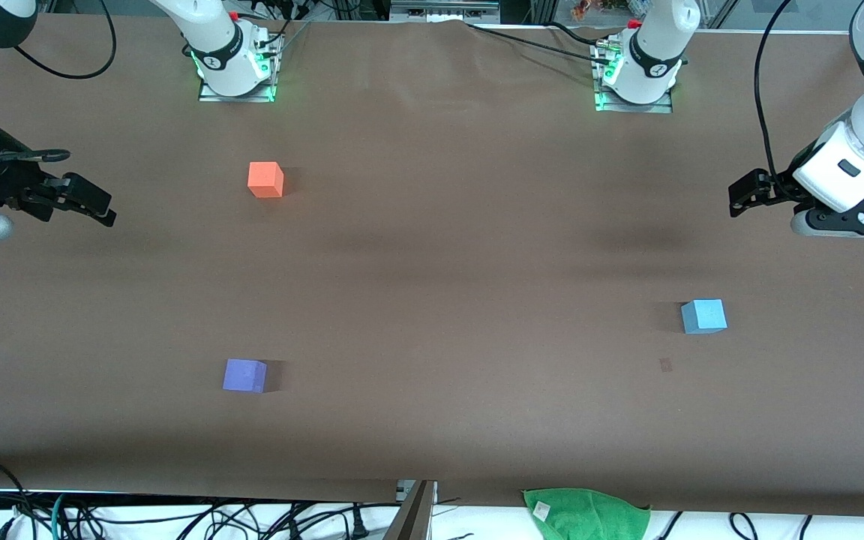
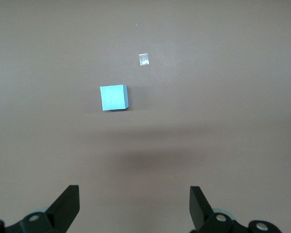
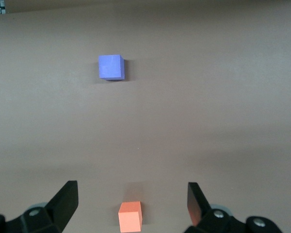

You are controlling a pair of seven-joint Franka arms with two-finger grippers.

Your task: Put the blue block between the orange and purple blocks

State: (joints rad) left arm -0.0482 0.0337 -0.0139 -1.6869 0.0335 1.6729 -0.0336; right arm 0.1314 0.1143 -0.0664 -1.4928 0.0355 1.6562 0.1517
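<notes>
Nothing is done yet — the blue block (image 1: 703, 316) sits untouched on the table (image 1: 432, 247) toward the left arm's end, well apart from the other two. The orange block (image 1: 265, 179) and the purple block (image 1: 244, 375) lie toward the right arm's end, the purple one nearer the front camera, with bare table between them. The whole job is left: pick up, carry across, set down in that gap. The left gripper (image 2: 135, 206) hangs over its end with fingers spread wide, empty; the right gripper (image 3: 132, 204) likewise — wide open, holding nothing. Count: three blocks, one of each colour, and two grippers.
</notes>
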